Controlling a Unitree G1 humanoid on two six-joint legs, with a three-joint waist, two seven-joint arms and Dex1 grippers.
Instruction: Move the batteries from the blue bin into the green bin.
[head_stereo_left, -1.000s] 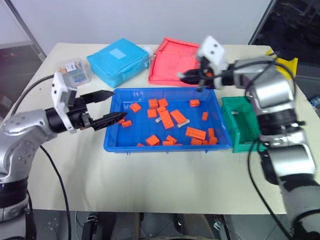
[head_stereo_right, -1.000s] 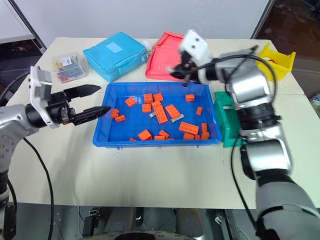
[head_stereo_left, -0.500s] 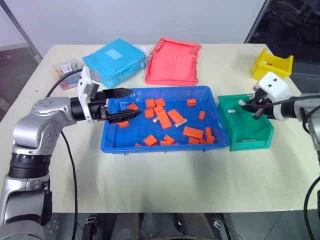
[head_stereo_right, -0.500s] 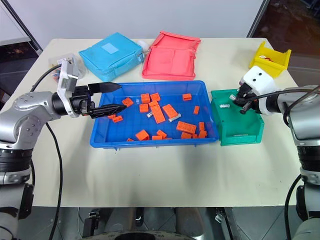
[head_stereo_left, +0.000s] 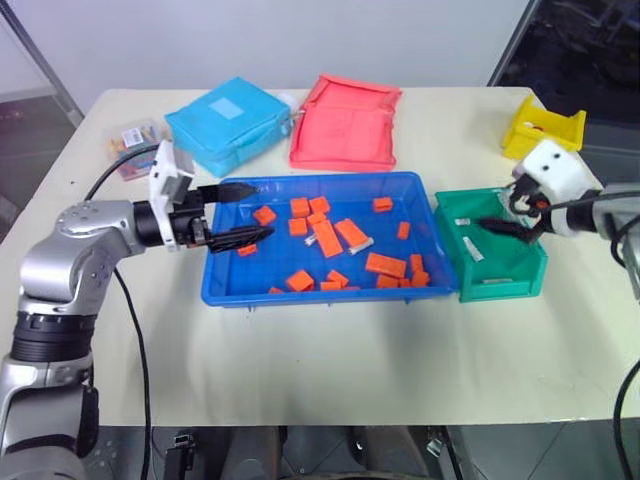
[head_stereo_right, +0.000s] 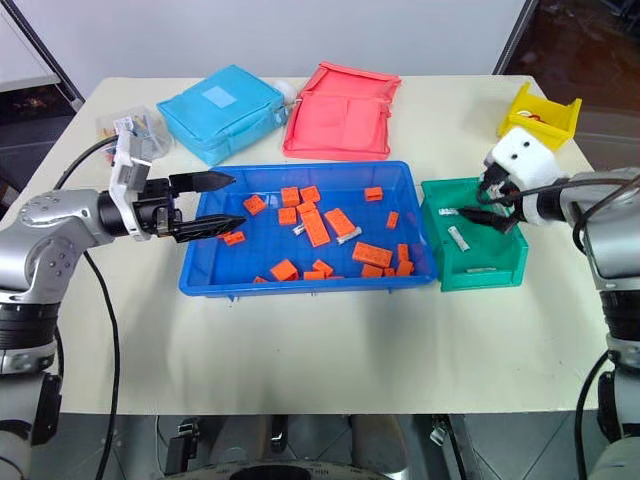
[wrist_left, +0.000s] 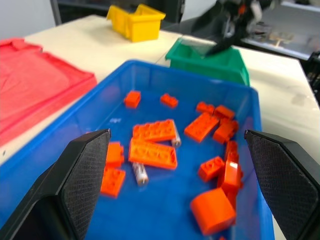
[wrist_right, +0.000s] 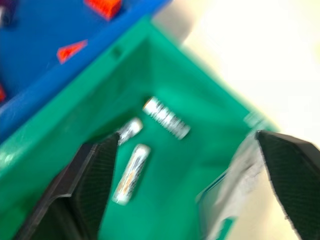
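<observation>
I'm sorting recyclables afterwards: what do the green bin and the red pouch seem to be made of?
The green bin looks like rigid moulded plastic, with smooth, stiff walls and a slight sheen. The red pouch seems to be soft fabric, matte, with stitched seams and a slack, wrinkled surface; the exact textile cannot be told.

Green bin (head_stereo_left: 495, 262) right of blue bin (head_stereo_left: 325, 290)

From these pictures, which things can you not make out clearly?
- How many batteries remain in the blue bin: the orange blocks may cover some, and in the eye views they are very small.
- The contents of the yellow bin: its walls hide them.
- The labels of the batteries in the green bin: blurred in the right wrist view.
- The small items in the clear box: too small.
</observation>
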